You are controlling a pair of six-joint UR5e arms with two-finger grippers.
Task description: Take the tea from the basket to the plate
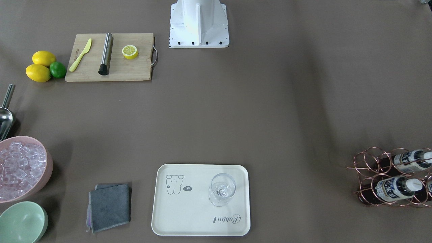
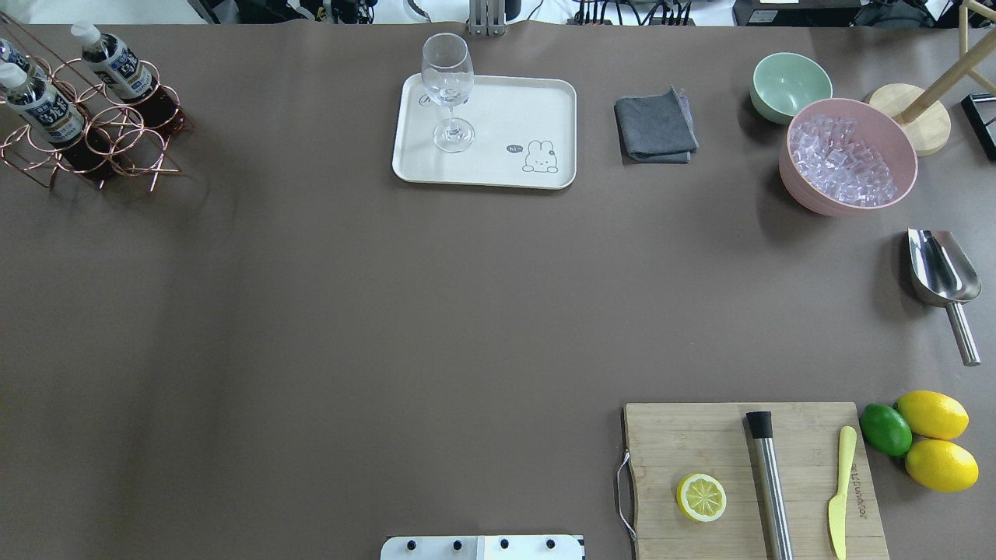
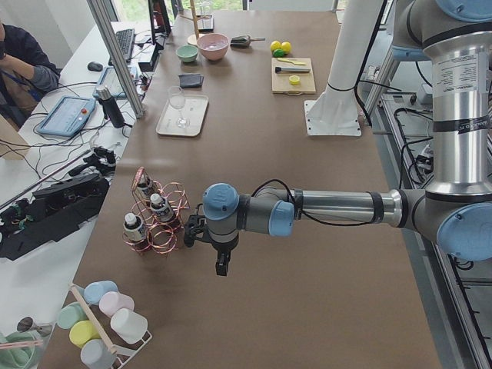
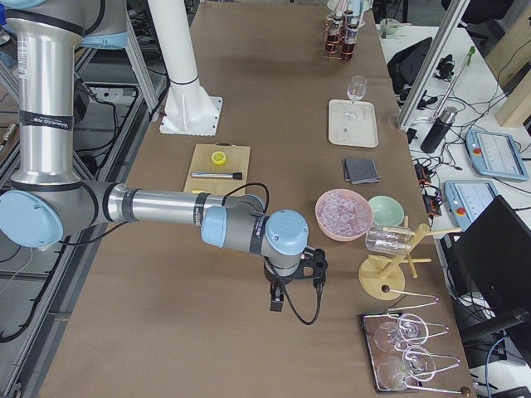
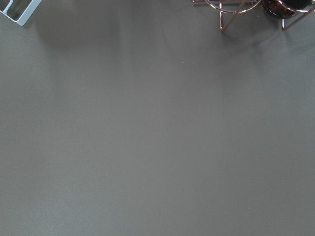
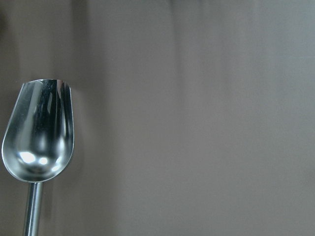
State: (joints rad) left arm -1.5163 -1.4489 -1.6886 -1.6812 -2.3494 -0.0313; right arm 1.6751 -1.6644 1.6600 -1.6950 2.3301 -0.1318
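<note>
The basket (image 2: 131,118) is a copper wire carrier at the table's far left corner and holds three tea bottles (image 2: 40,106) with dark drink and white caps. It also shows in the front view (image 1: 367,167) with tea (image 1: 398,189), and its feet show at the top of the left wrist view (image 5: 227,10). The cream plate (image 2: 506,109) lies far centre and carries a clear stemmed glass (image 2: 447,78). My left gripper (image 3: 221,265) hangs just beside the basket (image 3: 165,231). My right gripper (image 4: 276,300) hangs over the table's right end. I cannot tell whether either is open.
A grey cloth (image 2: 655,126), a mint bowl (image 2: 790,85) and a pink bowl of ice (image 2: 846,159) stand right of the plate. A steel scoop (image 2: 941,280) lies below my right wrist. A cutting board (image 2: 755,478) with a lemon half, muddler and knife is near right.
</note>
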